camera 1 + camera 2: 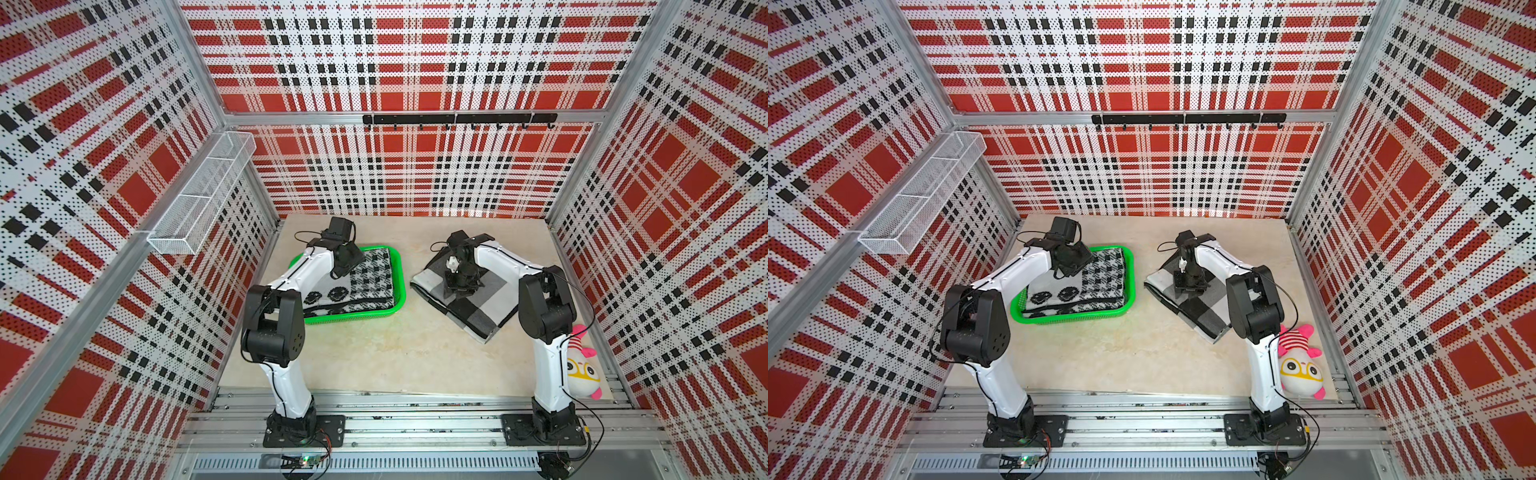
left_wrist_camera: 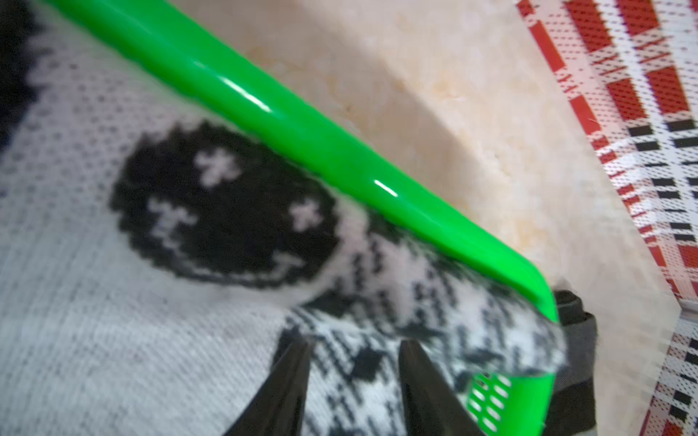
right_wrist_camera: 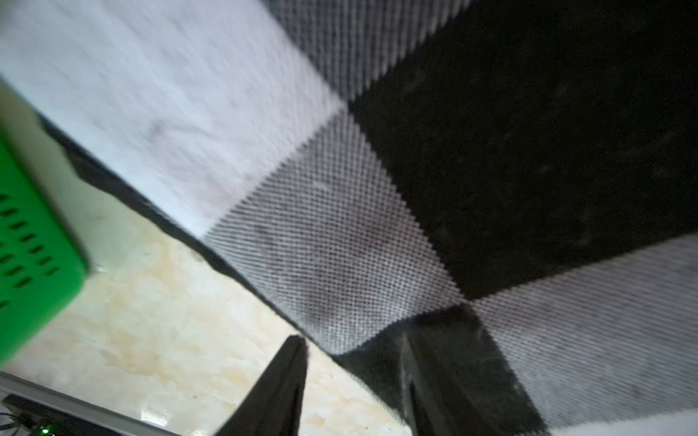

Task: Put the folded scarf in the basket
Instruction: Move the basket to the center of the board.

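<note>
The green basket stands left of the table's middle. A folded black-and-white scarf with smiley faces lies in it. My left gripper hovers open just over that scarf near the basket's rim and holds nothing. A second folded scarf, checked grey, black and white, lies flat on the table to the right. My right gripper is open at its edge. One finger is over the bare table and the other over a black patch.
A plush toy lies at the front right beside the right arm's base. A white wire-mesh rack hangs on the left wall. A black hook rail runs along the back wall. Plaid walls close in three sides.
</note>
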Robot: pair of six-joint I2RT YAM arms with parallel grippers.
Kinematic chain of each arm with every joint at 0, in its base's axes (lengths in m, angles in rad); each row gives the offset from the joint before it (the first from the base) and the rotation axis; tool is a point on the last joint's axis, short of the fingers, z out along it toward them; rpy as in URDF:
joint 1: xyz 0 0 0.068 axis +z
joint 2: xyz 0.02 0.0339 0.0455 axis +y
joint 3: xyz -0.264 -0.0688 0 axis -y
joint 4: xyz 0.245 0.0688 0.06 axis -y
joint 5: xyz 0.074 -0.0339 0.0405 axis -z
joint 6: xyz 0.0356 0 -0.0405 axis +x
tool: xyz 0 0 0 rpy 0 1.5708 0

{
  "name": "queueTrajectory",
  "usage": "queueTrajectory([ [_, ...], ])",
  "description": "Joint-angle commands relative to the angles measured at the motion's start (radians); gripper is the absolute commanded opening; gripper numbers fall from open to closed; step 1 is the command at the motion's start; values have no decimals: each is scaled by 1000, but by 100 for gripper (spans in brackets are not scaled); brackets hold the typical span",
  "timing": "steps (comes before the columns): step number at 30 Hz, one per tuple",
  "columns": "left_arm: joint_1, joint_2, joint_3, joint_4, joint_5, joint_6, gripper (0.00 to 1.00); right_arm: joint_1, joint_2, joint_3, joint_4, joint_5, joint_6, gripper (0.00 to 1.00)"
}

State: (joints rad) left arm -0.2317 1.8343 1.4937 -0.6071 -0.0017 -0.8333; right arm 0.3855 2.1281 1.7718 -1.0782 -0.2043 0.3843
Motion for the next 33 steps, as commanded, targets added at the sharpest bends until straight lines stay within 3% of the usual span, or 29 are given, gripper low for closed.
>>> queueTrajectory([
  [1, -67, -51, 105, -37, -52, -8, 46, -12, 32, 113, -1, -6, 25, 48],
  [8, -130, 56, 319, -40, 34, 86, 47, -31, 228, 301, -16, -74, 85, 47],
  [11, -158, 105, 390, -41, 66, 135, 47, -13, 258, 292, -32, -102, 52, 47],
  [16, -189, 171, 446, -40, 131, 181, 47, 23, 176, 80, -10, -54, -32, 45],
  [23, -243, 229, 467, -39, 172, 247, 50, 26, -19, -164, 86, -26, -36, 44],
  [26, -275, 247, 464, -39, 172, 270, 53, 26, -103, -183, 106, 0, -9, 47],
  [29, -301, 261, 456, -39, 176, 289, 55, 16, -196, -214, 108, 85, 51, 59],
  [33, -324, 261, 427, -39, 187, 315, 59, -77, -339, -348, 82, 182, 231, 65],
])
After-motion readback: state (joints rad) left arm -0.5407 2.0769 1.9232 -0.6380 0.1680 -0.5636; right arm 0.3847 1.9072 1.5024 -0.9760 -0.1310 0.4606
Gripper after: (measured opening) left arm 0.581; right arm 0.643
